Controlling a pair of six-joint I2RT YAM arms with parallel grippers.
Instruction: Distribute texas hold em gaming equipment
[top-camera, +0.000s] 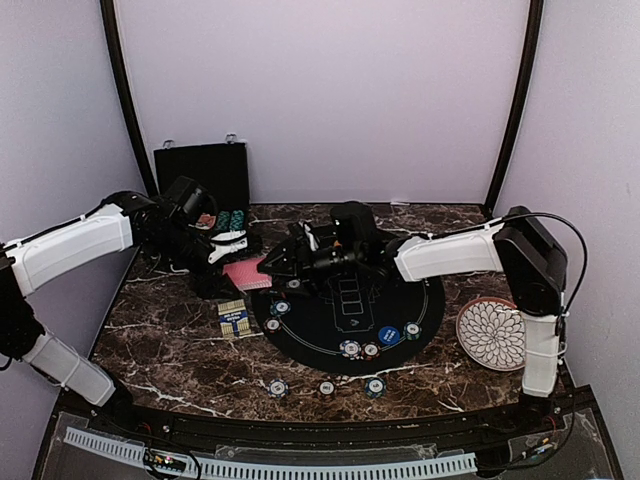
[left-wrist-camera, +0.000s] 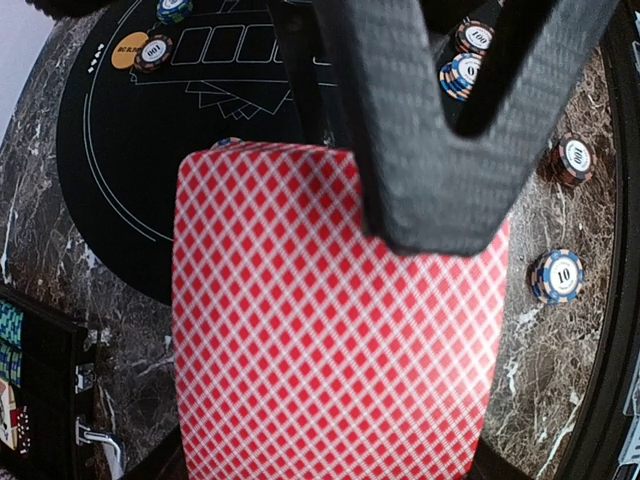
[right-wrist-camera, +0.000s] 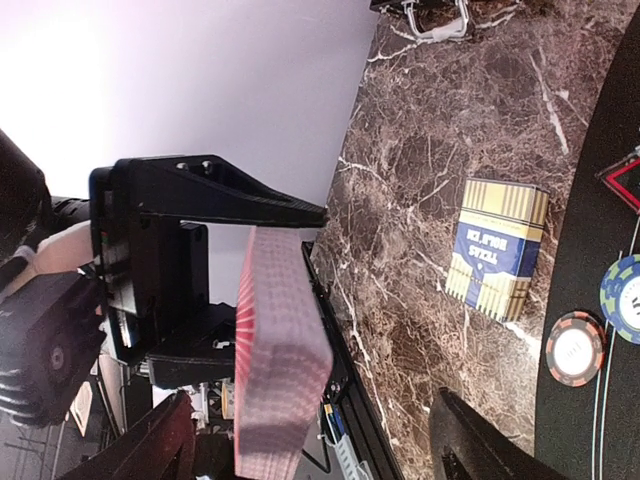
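Note:
My left gripper (top-camera: 238, 268) is shut on a deck of red-backed playing cards (top-camera: 246, 272), held above the table's left part. The deck fills the left wrist view (left-wrist-camera: 330, 320) and hides the left fingers there. My right gripper (top-camera: 287, 258) is open, and in the right wrist view (right-wrist-camera: 310, 450) its fingers stand wide apart on either side of the deck (right-wrist-camera: 280, 360). One left finger (left-wrist-camera: 430, 130) overlaps the deck's top corner. Poker chips (top-camera: 350, 348) and a blue button (top-camera: 389, 335) lie on the round black mat (top-camera: 420, 300). An orange button (left-wrist-camera: 128, 50) and a red-edged triangle marker (right-wrist-camera: 625, 180) also lie on it.
A blue and yellow card box (top-camera: 233, 320) lies left of the mat. Three chips (top-camera: 326, 388) sit near the front edge. The open black case (top-camera: 203, 175) with chips (top-camera: 232, 219) stands at the back left. A white patterned plate (top-camera: 492, 333) sits at the right.

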